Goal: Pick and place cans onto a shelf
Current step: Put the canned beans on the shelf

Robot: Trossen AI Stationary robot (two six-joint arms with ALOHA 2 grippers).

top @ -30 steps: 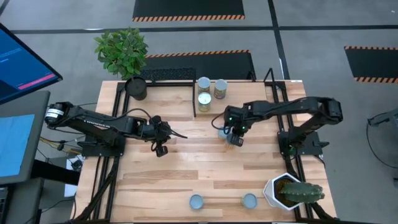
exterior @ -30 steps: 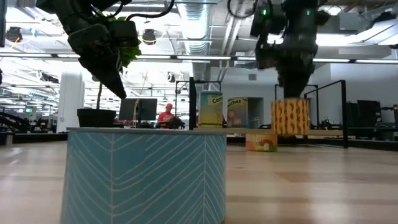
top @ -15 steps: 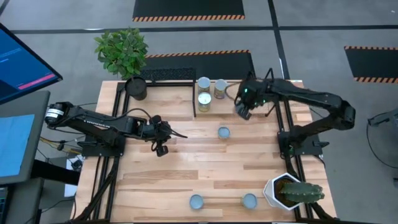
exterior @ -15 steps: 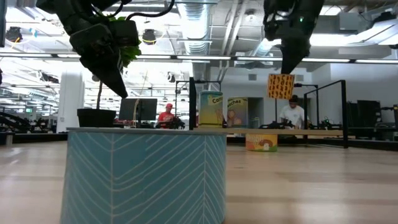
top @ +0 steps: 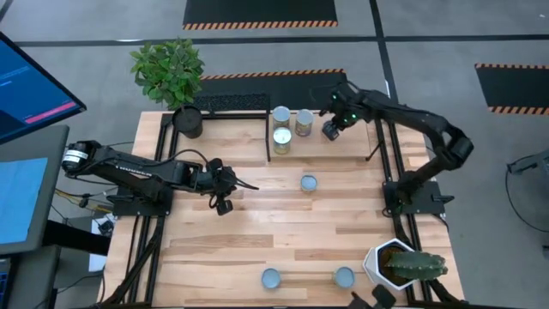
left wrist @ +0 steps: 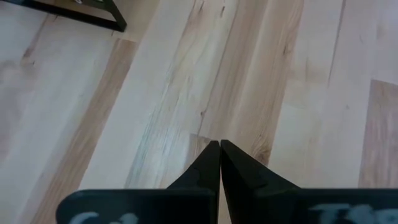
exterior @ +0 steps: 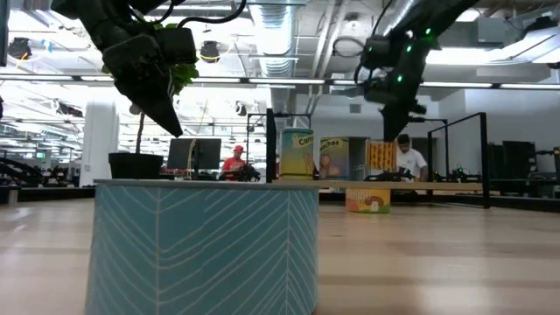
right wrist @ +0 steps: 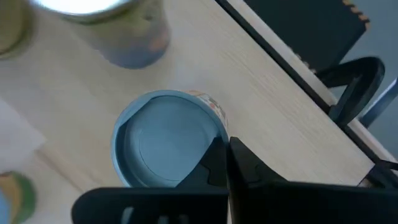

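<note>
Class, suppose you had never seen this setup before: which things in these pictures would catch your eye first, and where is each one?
First, the right pincer at the shelf along the table's far edge, holding a blue-topped can beside the three cans already standing there. Next, the low view is filled by one pale-blue can right at the camera. The left pincer hangs shut over bare wood at mid-table.
</note>
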